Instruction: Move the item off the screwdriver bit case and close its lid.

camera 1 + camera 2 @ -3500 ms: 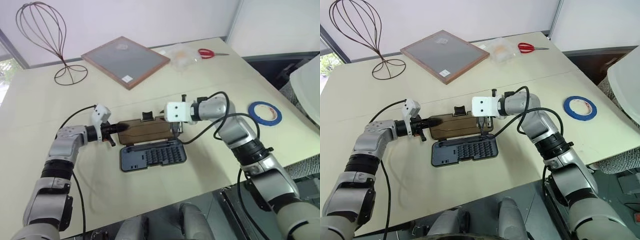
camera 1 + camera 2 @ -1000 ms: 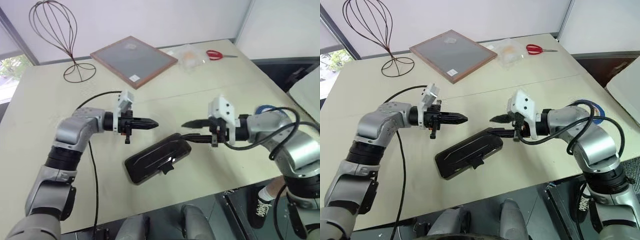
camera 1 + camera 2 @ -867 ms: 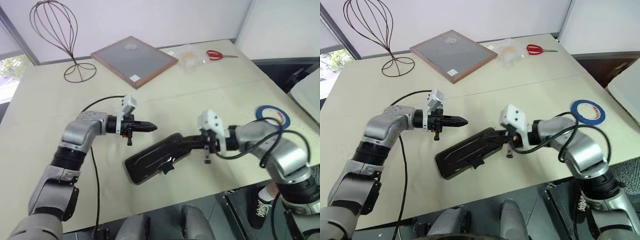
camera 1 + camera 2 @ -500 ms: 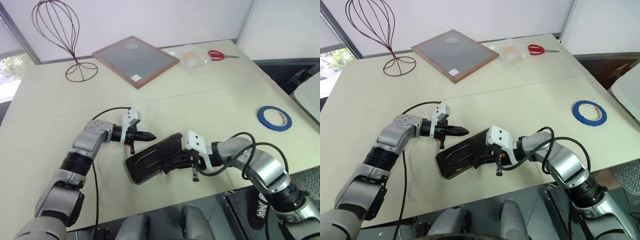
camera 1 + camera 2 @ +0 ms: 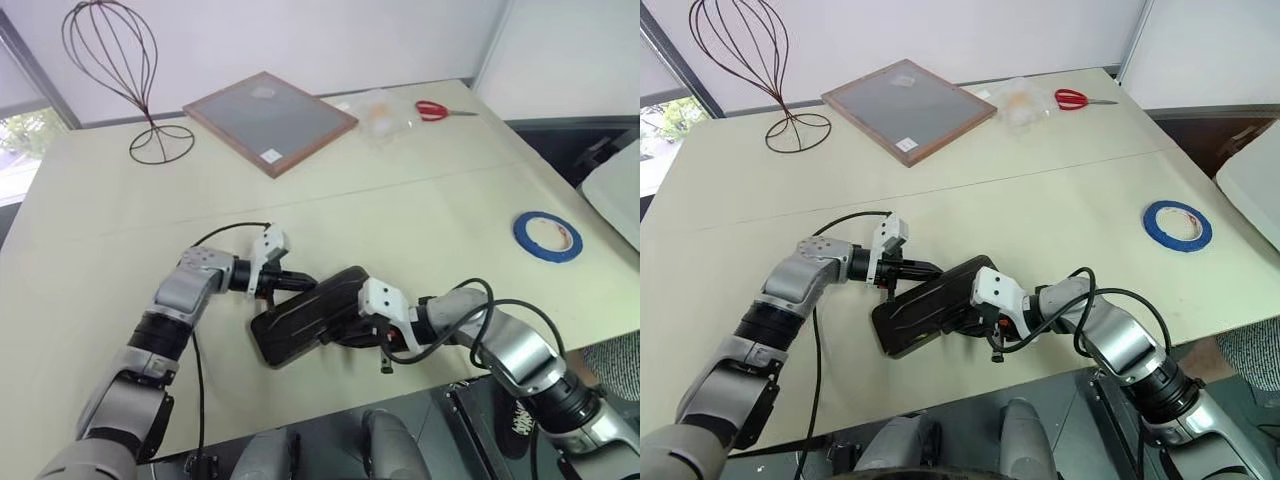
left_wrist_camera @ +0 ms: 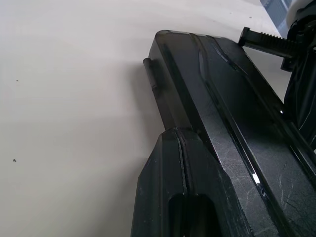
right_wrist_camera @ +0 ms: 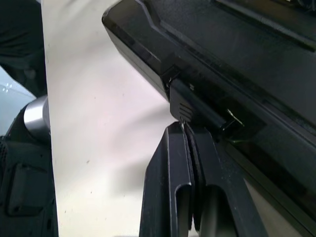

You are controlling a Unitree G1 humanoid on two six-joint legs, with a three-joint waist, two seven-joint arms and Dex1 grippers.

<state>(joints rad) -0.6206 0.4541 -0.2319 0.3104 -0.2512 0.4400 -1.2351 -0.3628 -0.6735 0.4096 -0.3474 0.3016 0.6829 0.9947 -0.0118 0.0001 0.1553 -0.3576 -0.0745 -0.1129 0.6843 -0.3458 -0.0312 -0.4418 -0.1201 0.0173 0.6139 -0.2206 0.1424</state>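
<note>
Beige table [image 5: 420,210], with a framed grey panel [image 5: 270,120] far left. Closed bit case [image 5: 305,315] lying slantwise at the near middle, lid [image 5: 925,305] down. Blue tape roll [image 5: 546,233] well right of it. Left gripper [image 5: 300,283] and right gripper [image 5: 962,322] pressed together, tips at the case's edges.

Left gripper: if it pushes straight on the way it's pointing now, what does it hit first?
The screwdriver bit case. The left gripper, jaws shut, points at its far long edge and already looks to be against it, though actual contact is hard to judge.
</note>
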